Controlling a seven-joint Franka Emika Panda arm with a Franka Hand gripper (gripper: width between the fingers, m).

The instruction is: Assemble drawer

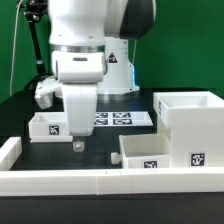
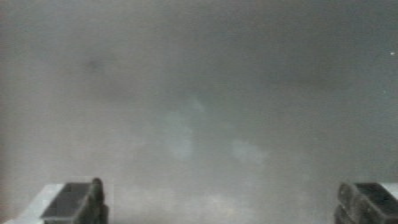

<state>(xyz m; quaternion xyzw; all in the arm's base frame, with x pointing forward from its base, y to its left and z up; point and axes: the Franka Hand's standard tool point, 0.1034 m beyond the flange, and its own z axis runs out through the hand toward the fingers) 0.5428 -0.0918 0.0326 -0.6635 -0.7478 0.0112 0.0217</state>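
- The low white wall [image 1: 60,182] runs across the bottom of the exterior frame and turns up its left edge. It is a fence only, not something to grip.
- Just behind it, at lower right, sits the near tray [image 1: 140,160], open side up, with a square tag on its front. It looks empty.
- The gripper [image 1: 78,143] hangs at centre left of the frame, pointing straight down, its tips close over the table [image 1: 100,152]. Whether they touch it I cannot tell.
- In the wrist view the fingertips [image 2: 75,203] stand far apart with only blurred grey between them, so the tool is wide open and holds nothing.
- The far tray [image 1: 48,127] lies at middle left, just beside the gripper and partly behind it.
- The tall box [image 1: 190,130] stands at the right edge, directly to the right of the near tray, open at the top.
- Judging by this, the step is reaching for a tray, probably the near one. To do it well:
  - straddle one thin wall squarely;
  - close only once the fingers are low enough;
  - keep the tray level on the way to the box.
- The table is matt black and flat, so the white parts show clearly.
- The marker board [image 1: 118,118] lies flat behind the gripper.
- A green curtain [image 1: 20,40] fills the upper left.
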